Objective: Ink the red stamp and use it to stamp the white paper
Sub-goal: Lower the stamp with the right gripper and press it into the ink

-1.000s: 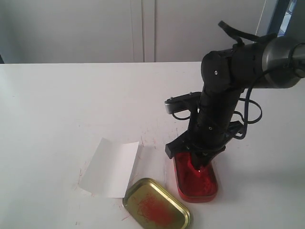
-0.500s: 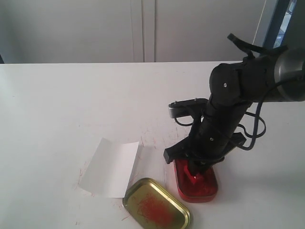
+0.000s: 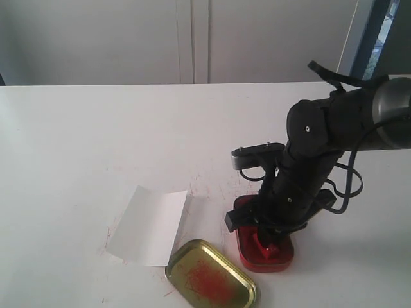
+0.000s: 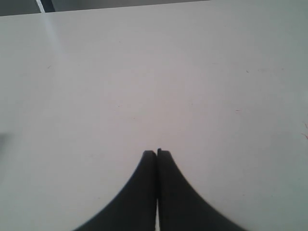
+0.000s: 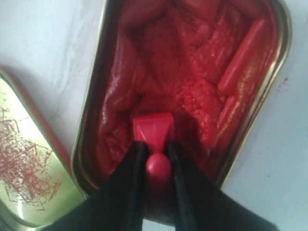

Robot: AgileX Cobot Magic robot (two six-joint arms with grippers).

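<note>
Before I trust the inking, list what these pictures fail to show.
- Printing face of the small red plastic stamp: right wrist view, turned down into paste in the red oblong tin.
- Gold oval metal lid: right wrist view, cut by the edge.
- Left pincer: absent from exterior view, outside the frame.

A broad white tabletop (image 3: 96, 147) was shown filling most of the exterior view, its matte surface marked by faint scuffs and reddish flecks near the middle and lit evenly by soft daylight. Behind its far edge, a pale grey wall of flat panels (image 3: 90, 38) was seen, divided by narrow vertical seams (image 3: 192, 38), while at the upper right a dark blue upright frame (image 3: 365, 32) was caught beside a strip of bright window (image 3: 388, 25). In the left wrist view, the tabletop was bordered by a dark band (image 4: 120, 4) along one edge.
</note>
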